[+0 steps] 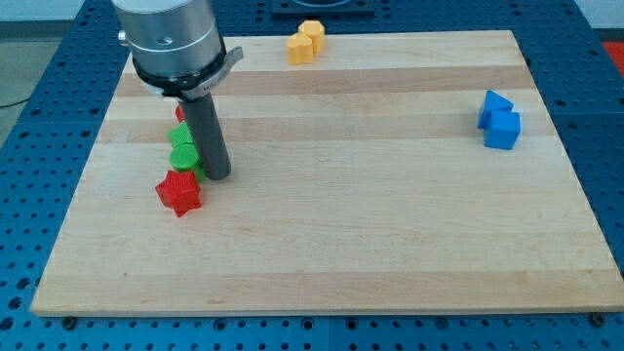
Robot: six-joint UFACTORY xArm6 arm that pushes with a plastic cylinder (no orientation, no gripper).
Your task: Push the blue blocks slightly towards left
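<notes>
Rod tool down beside the green and red blocks

My tip [217, 177] touches the green blocks [182, 151], just right of the red star [179, 193]; it has no jaws. The blue blocks [499, 121] lie far to its right on the worktop [341, 244].

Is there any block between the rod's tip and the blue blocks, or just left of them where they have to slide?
Nothing visible. My tip sits at the view's left beside the green blocks and the red star. The blue blocks are at the far right, with only bare board between. The yellow blocks lie off that line, at the top edge.
</notes>
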